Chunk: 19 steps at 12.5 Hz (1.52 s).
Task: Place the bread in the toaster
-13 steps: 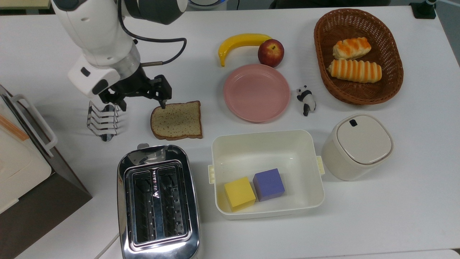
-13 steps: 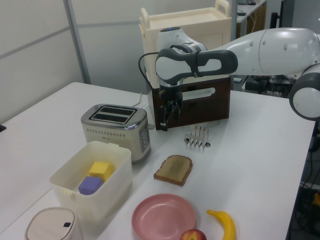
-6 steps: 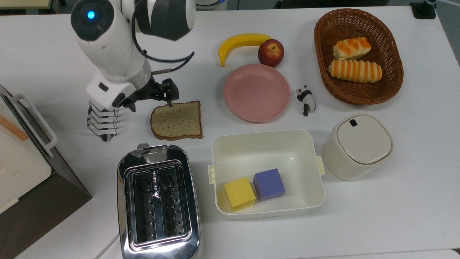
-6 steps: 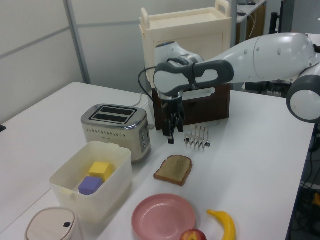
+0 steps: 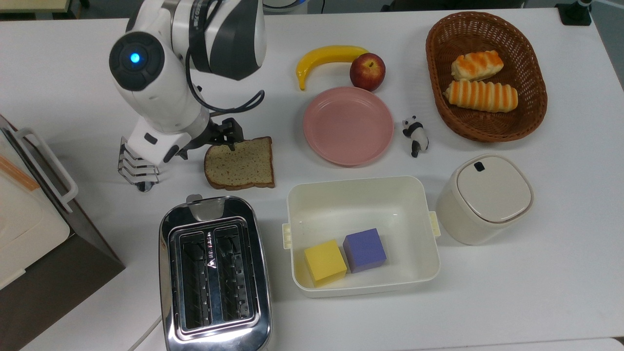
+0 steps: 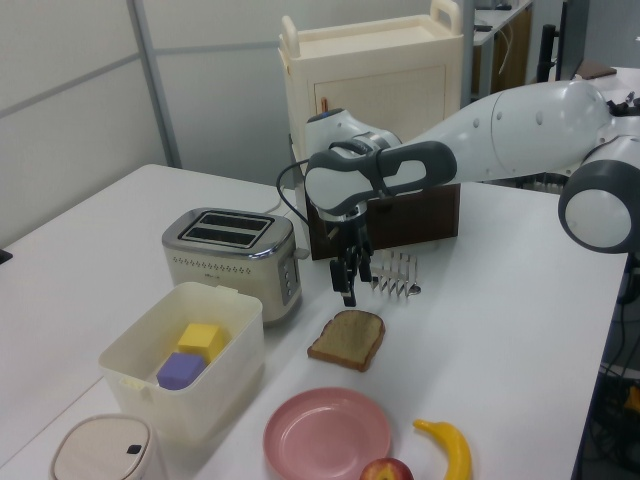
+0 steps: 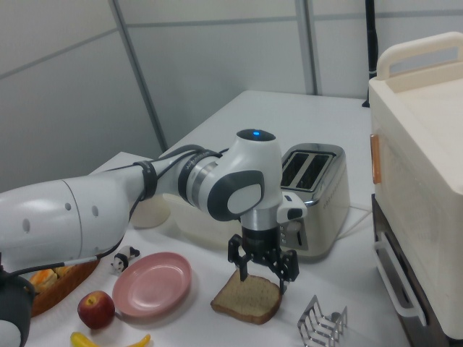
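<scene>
Hanging over the far left corner of the bread (image 5: 240, 164), the gripper (image 7: 262, 275) points down with its two fingers spread wide and nothing between them; in the right view the fingertips stand apart on either side of the slice's far edge, well above it, and do not touch the crust. The bread lies flat on the white table (image 5: 536, 292), domed end toward the top view's left. A small wire toast rack (image 5: 137, 165) stands to the top view's left of the bread, partly covered by the arm's white wrist.

The toaster (image 5: 214, 273) sits nearer the top view's bottom edge, just below the bread and apart from it, both dark slots open and empty. On the top view's right of the toaster is a cream tub (image 5: 363, 195) holding a yellow cube (image 5: 324, 262) and a purple cube (image 5: 364, 249), side by side and touching. Beyond it in the top view, a pink plate (image 5: 348, 125) lies bare to the right of the bread, with a banana (image 5: 326, 57) and a red apple (image 5: 367, 71) just above it. A little panda figure (image 5: 415, 135) stands between the plate and a brown wicker basket (image 5: 438, 92) containing two orange-striped rolls (image 5: 480, 94). A lidded cream canister (image 5: 485, 197) stands right of the tub.
</scene>
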### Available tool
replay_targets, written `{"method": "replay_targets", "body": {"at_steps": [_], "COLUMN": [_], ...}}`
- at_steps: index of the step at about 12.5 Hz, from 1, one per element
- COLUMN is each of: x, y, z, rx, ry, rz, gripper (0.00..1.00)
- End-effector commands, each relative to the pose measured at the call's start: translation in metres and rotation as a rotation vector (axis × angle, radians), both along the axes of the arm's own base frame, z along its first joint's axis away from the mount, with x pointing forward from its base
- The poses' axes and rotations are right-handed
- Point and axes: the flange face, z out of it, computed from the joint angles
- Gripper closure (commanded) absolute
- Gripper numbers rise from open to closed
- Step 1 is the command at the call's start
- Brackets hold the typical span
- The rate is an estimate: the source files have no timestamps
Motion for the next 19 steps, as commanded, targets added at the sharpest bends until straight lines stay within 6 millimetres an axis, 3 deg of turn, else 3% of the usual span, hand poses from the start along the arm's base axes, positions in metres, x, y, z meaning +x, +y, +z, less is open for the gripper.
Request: {"method": "replay_targets", "body": {"at_steps": [1, 5, 9, 10, 16, 18, 19], "x": [-0.002, 0.003, 0.001, 0.001, 0.002, 0.002, 0.002], "y": [0.000, 0.002, 0.003, 0.003, 0.014, 0.019, 0.020], "z": [-0.012, -0.038, -0.051, -0.054, -0.060, -0.060, -0.061], "rx": [-0.019, -0.023, -0.024, -0.024, -0.022, -0.022, -0.022], "ry": [0.018, 0.019, 0.030, 0.034, 0.043, 0.043, 0.045], "rz": [0.037, 0.040, 0.043, 0.043, 0.059, 0.068, 0.070], "gripper": [0.00, 0.00, 0.00, 0.04, 0.07, 0.23, 0.38]}}
